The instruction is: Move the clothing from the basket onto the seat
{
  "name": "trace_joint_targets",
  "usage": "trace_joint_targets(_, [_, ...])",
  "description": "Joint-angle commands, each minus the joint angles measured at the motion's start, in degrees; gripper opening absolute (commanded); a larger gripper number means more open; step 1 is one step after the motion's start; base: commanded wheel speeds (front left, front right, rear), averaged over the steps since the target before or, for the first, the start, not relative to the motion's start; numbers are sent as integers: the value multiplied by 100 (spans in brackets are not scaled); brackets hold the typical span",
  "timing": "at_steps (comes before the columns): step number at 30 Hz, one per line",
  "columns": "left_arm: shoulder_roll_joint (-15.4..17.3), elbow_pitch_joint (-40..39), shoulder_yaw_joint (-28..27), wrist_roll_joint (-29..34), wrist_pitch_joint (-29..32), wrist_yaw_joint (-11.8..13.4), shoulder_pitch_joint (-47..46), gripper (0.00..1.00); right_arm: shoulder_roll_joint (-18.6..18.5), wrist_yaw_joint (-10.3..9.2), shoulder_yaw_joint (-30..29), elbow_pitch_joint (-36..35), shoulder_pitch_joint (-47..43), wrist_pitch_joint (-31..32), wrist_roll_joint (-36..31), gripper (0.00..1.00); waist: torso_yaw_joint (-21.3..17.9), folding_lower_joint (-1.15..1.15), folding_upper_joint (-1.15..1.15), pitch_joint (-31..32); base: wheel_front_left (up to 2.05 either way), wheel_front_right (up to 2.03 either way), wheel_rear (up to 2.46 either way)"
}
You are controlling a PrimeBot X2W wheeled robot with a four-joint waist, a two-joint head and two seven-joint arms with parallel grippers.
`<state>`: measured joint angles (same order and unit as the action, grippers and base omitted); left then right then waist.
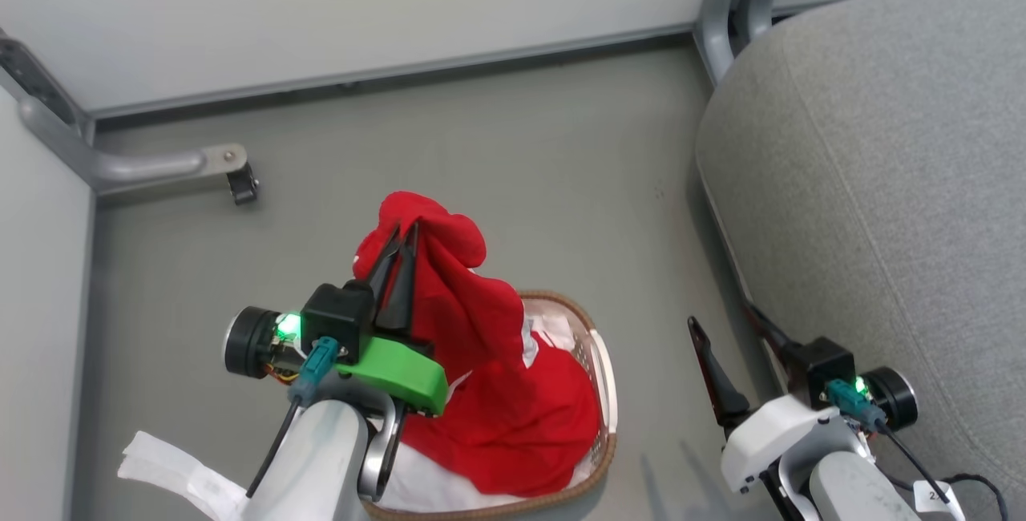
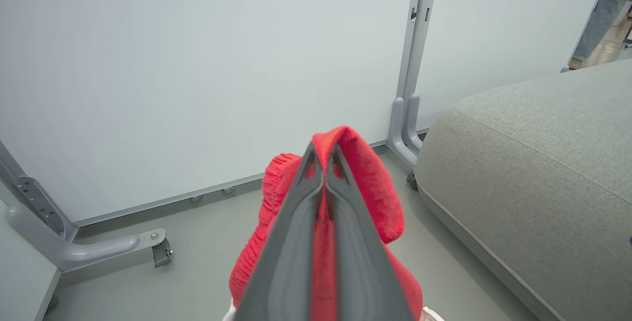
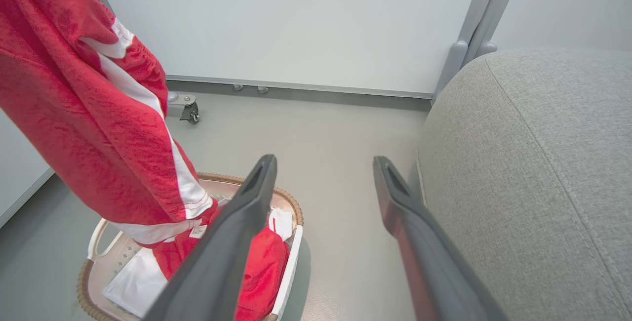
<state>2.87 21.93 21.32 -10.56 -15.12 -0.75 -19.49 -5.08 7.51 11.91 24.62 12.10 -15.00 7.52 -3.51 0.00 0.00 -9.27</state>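
Hanging from the left gripper (image 1: 407,226), the red clothing (image 1: 481,321) with white stripes is raised above the basket (image 1: 599,345). Its top is bunched over the fingertips and its lower end trails down into the basket. The two dark fingers of that gripper are pressed together on a fold of the fabric, and in the left wrist view red cloth shows in the narrow slit between them. The basket stands on the grey floor (image 1: 497,128), near the seat (image 1: 882,184) but apart from it, with a strip of floor between them. The right gripper (image 1: 721,317) hovers low between the basket and the seat's edge, its fingers spread wide and holding nothing. Nothing red lies on the part of the seat that shows, so the task looks to be at an early stage: one piece is picked up but not yet carried across. More red fabric fills the bottom of the basket, on top of a white cloth (image 3: 133,281). Whether that is the tail of the lifted piece or a second garment cannot be told for sure, though the right wrist view suggests a separate heap. What seems left to do is to swing the held piece rightward over the seat, let it go, and return for whatever red is in the basket.
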Motion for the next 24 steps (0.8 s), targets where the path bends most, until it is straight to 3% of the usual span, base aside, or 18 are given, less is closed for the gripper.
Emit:
trace_joint_targets(1, [13, -121, 45, -69, -5, -3, 98, 0, -32, -4, 26, 23, -145, -27, 16, 100, 99, 0, 0, 475, 0, 0, 0])
trace_joint_targets(14, [13, -948, 440, -364, -3, 71, -224, 0, -9, -3, 415, -265, -282, -27, 80, 100, 207, 0, 0, 808, 0, 0, 0])
trace_joint_targets(24, [12, -1072, 793, -517, -4, 219, -223, 0, -319, -4, 1743, -1333, 596, -26, -5, 100, 299, 0, 0, 766, 0, 0, 0])
